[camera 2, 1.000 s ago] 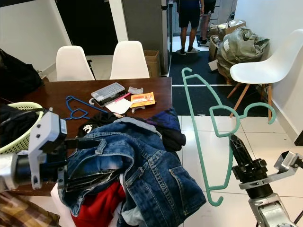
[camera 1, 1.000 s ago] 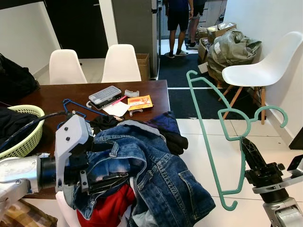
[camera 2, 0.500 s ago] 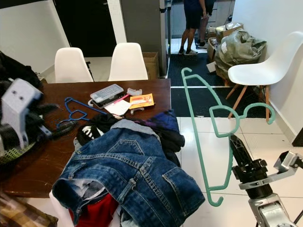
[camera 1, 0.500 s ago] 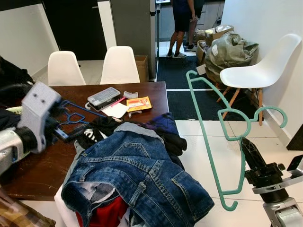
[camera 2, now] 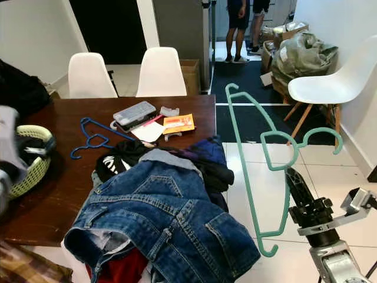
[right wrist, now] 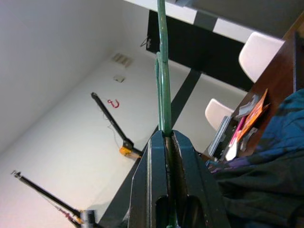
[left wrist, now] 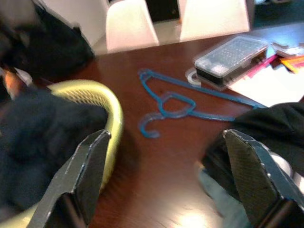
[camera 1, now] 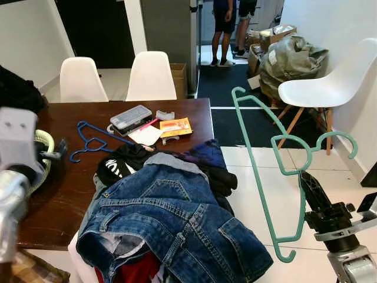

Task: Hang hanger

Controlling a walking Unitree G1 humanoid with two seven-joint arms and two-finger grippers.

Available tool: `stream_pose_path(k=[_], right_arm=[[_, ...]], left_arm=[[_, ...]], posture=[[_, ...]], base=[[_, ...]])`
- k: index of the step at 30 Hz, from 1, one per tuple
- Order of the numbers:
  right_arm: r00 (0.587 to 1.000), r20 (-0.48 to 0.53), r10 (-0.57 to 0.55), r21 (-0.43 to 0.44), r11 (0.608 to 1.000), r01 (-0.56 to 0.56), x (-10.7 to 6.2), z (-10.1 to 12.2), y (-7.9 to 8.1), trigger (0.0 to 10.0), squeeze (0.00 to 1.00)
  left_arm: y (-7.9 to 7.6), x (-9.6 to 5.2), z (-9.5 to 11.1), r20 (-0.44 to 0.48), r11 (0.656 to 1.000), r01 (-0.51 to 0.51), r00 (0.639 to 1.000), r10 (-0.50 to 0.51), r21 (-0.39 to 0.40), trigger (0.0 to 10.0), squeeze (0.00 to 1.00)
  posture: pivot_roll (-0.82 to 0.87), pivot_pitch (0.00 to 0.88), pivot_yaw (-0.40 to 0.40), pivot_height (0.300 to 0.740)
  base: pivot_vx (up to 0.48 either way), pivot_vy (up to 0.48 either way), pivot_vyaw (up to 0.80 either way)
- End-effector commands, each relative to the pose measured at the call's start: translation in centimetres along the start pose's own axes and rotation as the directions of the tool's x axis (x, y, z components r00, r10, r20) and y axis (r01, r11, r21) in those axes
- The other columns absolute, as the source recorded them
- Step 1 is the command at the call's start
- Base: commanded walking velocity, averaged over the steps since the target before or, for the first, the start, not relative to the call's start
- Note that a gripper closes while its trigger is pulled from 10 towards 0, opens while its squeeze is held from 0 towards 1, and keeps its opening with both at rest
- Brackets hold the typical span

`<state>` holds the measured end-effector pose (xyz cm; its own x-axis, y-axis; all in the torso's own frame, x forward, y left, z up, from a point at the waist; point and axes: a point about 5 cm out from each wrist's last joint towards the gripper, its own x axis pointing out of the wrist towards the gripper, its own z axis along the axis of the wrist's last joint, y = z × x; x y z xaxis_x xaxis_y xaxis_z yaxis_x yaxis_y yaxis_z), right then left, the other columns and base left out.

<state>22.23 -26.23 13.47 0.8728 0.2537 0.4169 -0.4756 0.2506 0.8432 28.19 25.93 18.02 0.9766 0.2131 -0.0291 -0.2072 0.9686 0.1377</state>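
Right gripper [camera 1: 307, 184] clamped on mint-green plastic hanger [camera 1: 257, 159] held upright, left gripper [left wrist: 166, 180] spread wide — above dark wooden table [camera 1: 65, 194], blue wire hanger [left wrist: 175, 102] beyond.

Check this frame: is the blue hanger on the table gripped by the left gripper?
No, the blue hanger lies flat on the brown table, with the left gripper open and apart from it.

Upright teal hanger [camera 1: 268, 177], hook sideways
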Motion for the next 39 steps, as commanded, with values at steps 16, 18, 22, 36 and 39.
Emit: stream_pose_path(k=[16, 18, 22, 36, 39], right_arm=[[1.000, 0.005, -0.004, 0.003, 1.000, 0.004, 0.1, -0.1, -0.2, 10.0, 0.00], [1.000, 0.006, -0.004, 0.001, 1.000, 0.004, 0.1, 0.0, -0.3, 10.0, 0.00], [1.000, 0.007, -0.019, -0.022, 1.000, 0.019, 0.1, 0.0, -0.3, 10.0, 0.00], [0.797, 0.257, -0.546, -0.521, 0.616, 0.591, -2.3, 1.5, -2.5, 10.0, 0.00], [0.752, 0.294, -0.590, -0.566, 0.526, 0.635, -3.1, 1.4, -2.5, 10.0, 0.00]], left_arm=[[-2.3, -0.4, -1.1, 0.058, 0.998, -0.013, 0.998, 0.009, 0.062, 10.0, 0.00], [-2.4, -0.4, -1.0, 0.071, 0.997, -0.015, 0.997, 0.010, 0.074, 10.0, 0.00], [-2.6, -0.2, -0.4, 0.100, 0.997, -0.017, 0.995, 0.009, 0.079, 10.0, 0.00], [-5.8, -3.9, -5.0, 0.001, 0.988, 0.132, 0.991, -0.133, 0.085, 10.0, 0.00], [-6.1, -4.5, -5.7, -0.022, 0.988, 0.138, 0.990, -0.137, 0.063, 10.0, 0.00]], posture=[[-0.12, 0.000, 0.054, 0.740], [-0.12, 0.000, 0.054, 0.740], [-0.13, 0.000, 0.058, 0.740], [-0.13, 0.000, 0.055, 0.740], [-0.13, 0.000, 0.051, 0.740]], base=[[-0.410, 0.000, 0.00], [-0.341, 0.000, 0.00], [0.000, 0.000, 0.00], [0.000, 0.000, 0.00], [0.000, 0.000, 0.00]])
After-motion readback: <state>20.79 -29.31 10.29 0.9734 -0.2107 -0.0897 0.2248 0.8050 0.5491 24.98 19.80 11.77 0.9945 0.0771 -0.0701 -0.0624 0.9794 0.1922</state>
